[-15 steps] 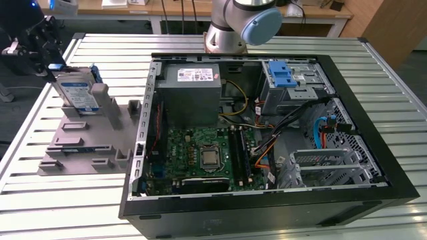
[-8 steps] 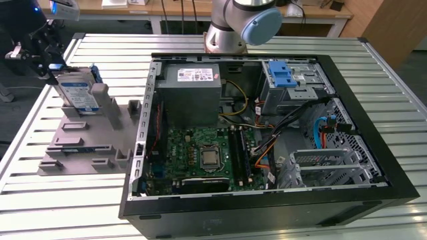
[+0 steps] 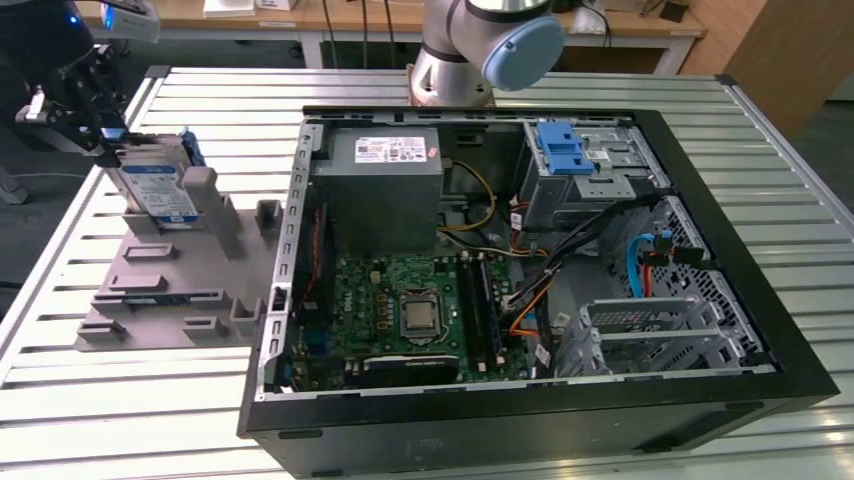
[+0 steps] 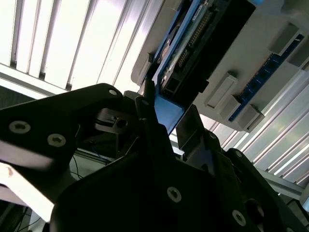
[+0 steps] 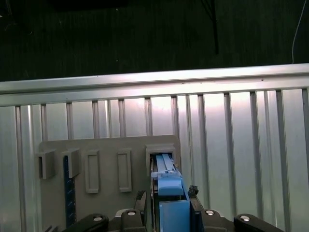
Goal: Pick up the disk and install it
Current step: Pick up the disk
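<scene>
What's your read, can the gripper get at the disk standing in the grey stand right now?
Likely yes. The gripper is at the disk, which stands upright in the grey stand, and looks closed on its blue end handle; nothing sits between them in either wrist view.

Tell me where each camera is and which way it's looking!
Exterior view: off the arm, high up, looking down on the table, the open computer and the grey stand holding the disk; the arm and gripper show.
First wrist view: on the arm, looking down past the gripper onto the disk and stand.
Second wrist view: on the arm, looking along the dark gripper at the disk.
Shared: both wrist views show the gripper at the disk's blue end.
</scene>
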Controlling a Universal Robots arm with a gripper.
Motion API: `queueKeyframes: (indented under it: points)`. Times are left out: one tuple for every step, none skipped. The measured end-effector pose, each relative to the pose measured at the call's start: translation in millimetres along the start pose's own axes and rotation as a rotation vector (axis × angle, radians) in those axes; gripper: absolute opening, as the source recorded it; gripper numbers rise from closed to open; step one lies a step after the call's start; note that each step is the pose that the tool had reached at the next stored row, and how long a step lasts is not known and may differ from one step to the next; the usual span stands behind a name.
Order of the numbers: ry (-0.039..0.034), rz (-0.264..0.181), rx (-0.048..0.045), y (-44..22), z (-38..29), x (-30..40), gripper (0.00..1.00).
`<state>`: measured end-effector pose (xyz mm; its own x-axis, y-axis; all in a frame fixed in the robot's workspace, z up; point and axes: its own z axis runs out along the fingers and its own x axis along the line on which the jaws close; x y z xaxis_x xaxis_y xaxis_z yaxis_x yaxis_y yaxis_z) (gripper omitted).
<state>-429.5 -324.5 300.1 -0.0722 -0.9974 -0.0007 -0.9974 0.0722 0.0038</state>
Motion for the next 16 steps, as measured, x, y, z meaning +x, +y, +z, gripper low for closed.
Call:
queueKeyframes:
  points:
    - [0.0,0.0,0.0,0.0,0.1,0.0,0.45]
    - [0.0,0.0,0.0001,0.0,0.3,0.0,0.45]
    - [-0.0001,0.0,0.0003,0.0,0.7,-0.1,0.45]
    - [-0.0001,0.0,0.0002,0.0,1.1,-0.1,0.45]
    - [0.0,0.0,0.0001,0.0,1.5,-0.1,0.45]
    - [0.0,0.0,0.0,0.0,1.9,-0.2,0.45]
    - [0.0,0.0,0.0001,0.0,2.3,-0.2,0.45]
    - [0.0,0.0,0.0,0.0,2.7,-0.3,0.45]
    - [0.0,0.0,-0.0001,0.0,3.0,-0.3,0.45]
    - [0.0001,0.0,-0.0001,0.0,3.3,-0.3,0.45]
    - [0.0,0.0,0.0,0.0,3.8,-0.3,0.45]
    - [0.0,0.0,0.0001,0.0,4.3,-0.3,0.45]
    - [0.0001,0.0,-0.0002,0.0,4.4,-0.4,0.45]
    - [0.0001,-0.002,-0.0002,0.0,4.7,-0.4,0.45]
    - [0.0001,-0.004,-0.0001,0.0,5.0,-0.4,0.45]
    - [0.0,-0.007,0.0,0.0,5.4,-0.4,0.45]
